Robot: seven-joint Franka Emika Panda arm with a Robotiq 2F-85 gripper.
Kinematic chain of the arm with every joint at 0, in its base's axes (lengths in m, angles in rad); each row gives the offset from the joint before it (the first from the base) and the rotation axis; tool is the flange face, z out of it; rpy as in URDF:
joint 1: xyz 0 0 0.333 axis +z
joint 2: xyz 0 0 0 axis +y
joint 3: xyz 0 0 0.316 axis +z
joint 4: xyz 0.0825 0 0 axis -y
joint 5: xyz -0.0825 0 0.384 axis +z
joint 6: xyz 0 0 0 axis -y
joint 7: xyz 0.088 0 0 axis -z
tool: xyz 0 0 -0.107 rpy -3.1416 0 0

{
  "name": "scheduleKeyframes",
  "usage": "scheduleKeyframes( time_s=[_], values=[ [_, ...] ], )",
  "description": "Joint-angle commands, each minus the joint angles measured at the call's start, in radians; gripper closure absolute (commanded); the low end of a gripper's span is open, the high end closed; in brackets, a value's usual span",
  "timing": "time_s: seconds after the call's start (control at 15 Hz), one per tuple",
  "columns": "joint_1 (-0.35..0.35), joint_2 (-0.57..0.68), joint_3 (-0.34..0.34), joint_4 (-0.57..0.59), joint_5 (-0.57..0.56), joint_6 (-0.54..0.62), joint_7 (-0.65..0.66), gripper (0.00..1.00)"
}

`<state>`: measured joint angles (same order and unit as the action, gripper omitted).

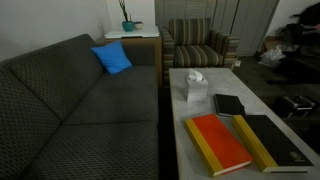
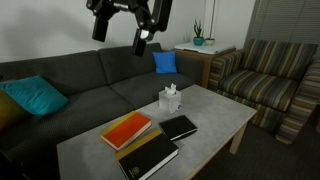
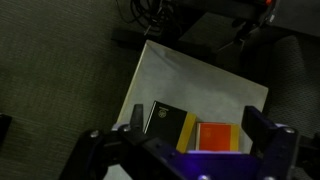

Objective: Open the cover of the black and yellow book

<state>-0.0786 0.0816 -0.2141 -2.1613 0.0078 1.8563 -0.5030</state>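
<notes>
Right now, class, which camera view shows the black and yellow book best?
An exterior view: the black and yellow book is largest and clearest. In an exterior view it's smaller; wrist view, dim.

We cannot read any words, numbers or signs in these pictures. The cover (image 1: 285, 142) of the black and yellow book (image 1: 268, 146) looks black to us, with a small light emblem, in both exterior views. In the wrist view this book shows in the gap between the two fingers (image 3: 268, 135), far past their tips, and it is too small and dim for us to make out any letters on it.
</notes>
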Motion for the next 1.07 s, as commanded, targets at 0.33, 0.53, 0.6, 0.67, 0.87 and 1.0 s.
scheduleKeyframes(
  time_s=[0.33, 0.53, 0.6, 0.67, 0.87, 1.0],
  values=[
    [-0.045, 0.155, 0.077, 0.104, 0.020, -0.048, -0.033, 0.00],
    [-0.048, 0.155, 0.076, 0.112, 0.020, -0.055, -0.035, 0.00],
    [-0.048, 0.155, 0.076, 0.112, 0.020, -0.056, -0.036, 0.00],
    [-0.041, 0.143, 0.073, 0.097, 0.009, -0.030, 0.001, 0.00],
    [-0.036, 0.169, 0.089, 0.097, -0.021, 0.022, 0.003, 0.00],
    [-0.047, 0.220, 0.101, 0.126, -0.012, 0.053, -0.023, 0.00]
  ],
)
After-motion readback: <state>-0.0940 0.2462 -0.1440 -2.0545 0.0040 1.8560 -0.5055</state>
